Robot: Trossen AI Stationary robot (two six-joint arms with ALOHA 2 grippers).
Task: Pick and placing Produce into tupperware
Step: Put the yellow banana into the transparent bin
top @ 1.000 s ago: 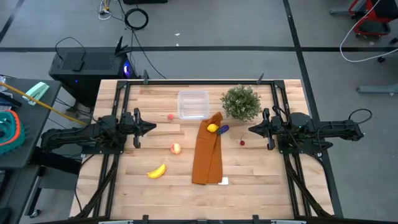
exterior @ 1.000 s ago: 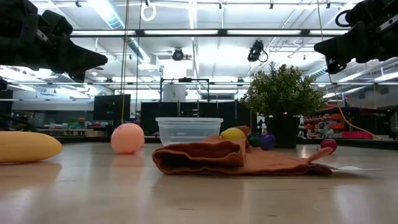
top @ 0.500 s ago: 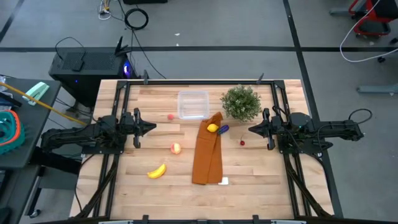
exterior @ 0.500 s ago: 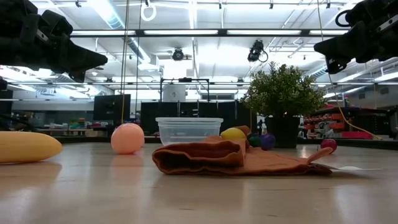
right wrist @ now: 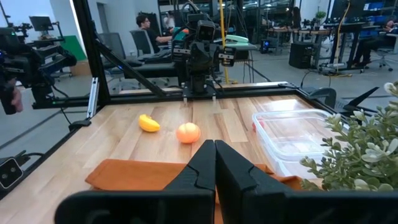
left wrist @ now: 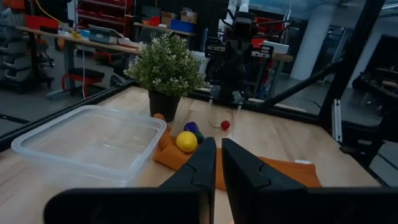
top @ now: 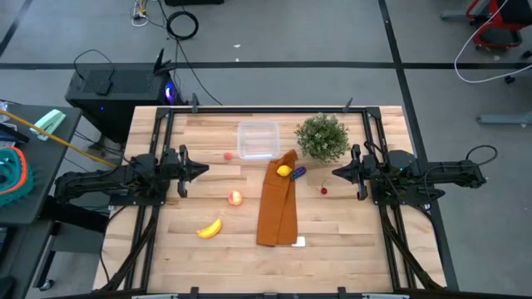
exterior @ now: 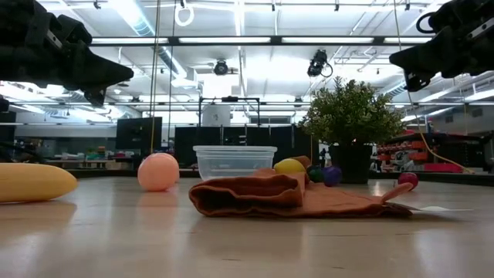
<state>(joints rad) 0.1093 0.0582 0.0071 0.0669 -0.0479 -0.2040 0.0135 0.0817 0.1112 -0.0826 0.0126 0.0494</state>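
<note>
1. Looking straight down in the high view, the wooden table [top: 332, 232] carries the clear tupperware [top: 258, 139] near its far edge, beside a green potted plant [top: 322, 137]. A long orange-brown cloth [top: 277, 208] runs from the tupperware toward the near edge. A yellow lemon [top: 284, 171] and a dark purple-blue piece [top: 298, 172] lie on the cloth's far end, outside the box. A small red piece [top: 228, 155] lies left of the tupperware, a red-orange round fruit [top: 235, 198] left of the cloth, a yellow banana [top: 209, 227] nearer the front, and another small red fruit [top: 323, 190] right of the cloth. The left gripper [top: 202, 170] and the right gripper [top: 336, 173] hover at opposite sides, pointing inward, each well apart from the produce.

2. From the low view, both arms hang above the table. The tupperware stands empty behind the crumpled cloth; the banana lies at far left, the round fruit beside the box, the lemon and purple piece by the plant pot.

3. Through the left wrist view, the left fingers [left wrist: 199, 168] are together with only a thin slit between them, holding nothing.

4. Through the right wrist view, the right fingers [right wrist: 202, 165] are pressed together, empty; a person [right wrist: 148, 34] sits in the room beyond the table.
</note>
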